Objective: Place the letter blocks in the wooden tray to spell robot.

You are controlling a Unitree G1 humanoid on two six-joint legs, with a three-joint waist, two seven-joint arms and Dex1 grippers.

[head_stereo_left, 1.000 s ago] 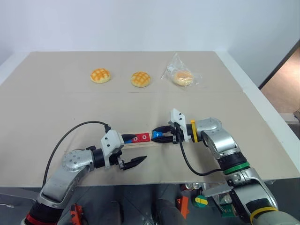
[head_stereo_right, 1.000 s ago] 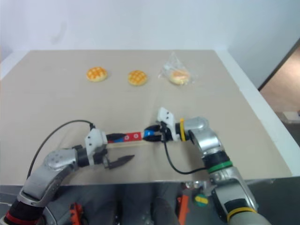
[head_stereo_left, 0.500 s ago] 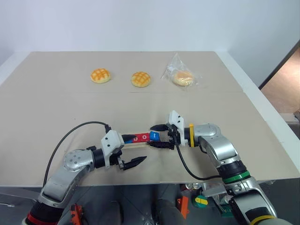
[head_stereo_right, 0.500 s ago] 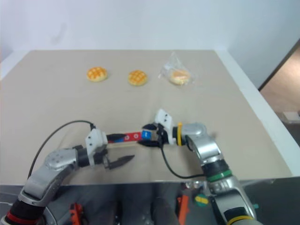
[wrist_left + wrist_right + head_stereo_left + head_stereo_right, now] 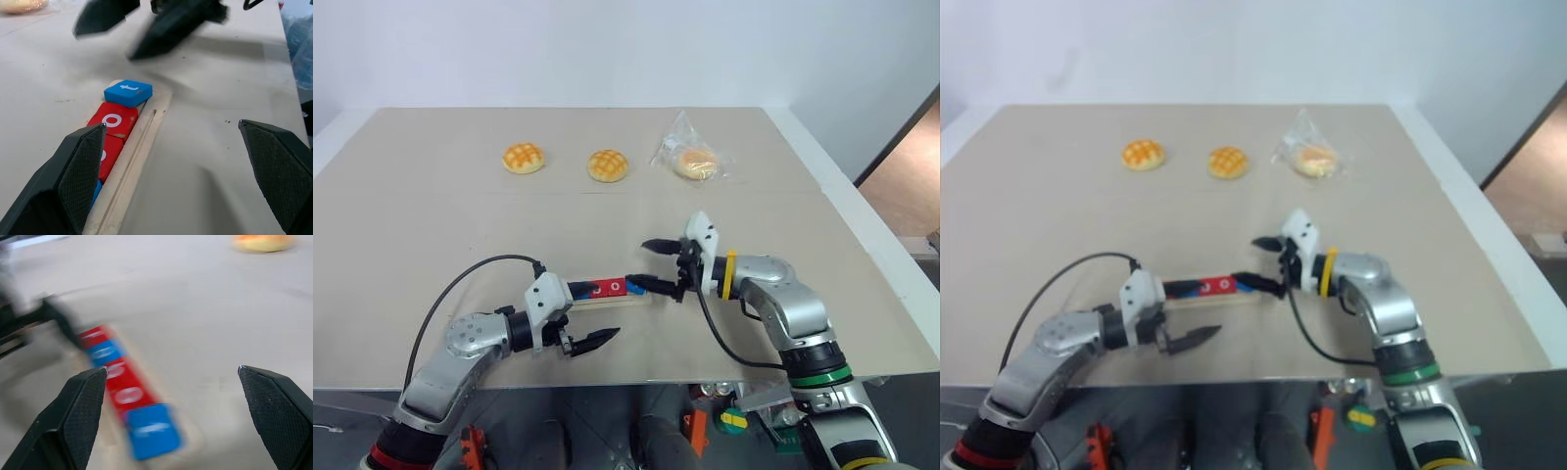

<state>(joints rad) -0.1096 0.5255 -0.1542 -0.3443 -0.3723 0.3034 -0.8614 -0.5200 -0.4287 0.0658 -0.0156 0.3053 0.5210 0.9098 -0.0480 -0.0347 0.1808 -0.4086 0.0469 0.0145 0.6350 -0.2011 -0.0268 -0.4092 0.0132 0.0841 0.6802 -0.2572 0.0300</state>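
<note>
Right gripper (image 5: 653, 264): hovering above the right end of the wooden tray (image 5: 607, 300), fingers spread wide with nothing between them; one fingertip is sitting near the blue t block (image 5: 128, 92), the other standing higher.

Left gripper (image 5: 592, 341): resting near the table's front edge, just in front of the tray's left half, its fingers parted in the left wrist view and holding nothing.

Table (image 5: 431, 225): beige surface, running bare and wide between the tray and the far row of items; the front edge is lying close behind the left gripper, the right edge well clear of the right arm.

Letter blocks (image 5: 122, 382): lying in a row inside the tray's groove, red and blue tiles with white letters; the blue t is closing the right end, sitting slightly tilted over the red o (image 5: 114, 120) beside it. The left-most tiles are showing beside the left gripper's fingertip.

Far row: two round buns (image 5: 523, 158) (image 5: 607, 164) and a bagged bun (image 5: 693, 160), all well apart from the tray.
</note>
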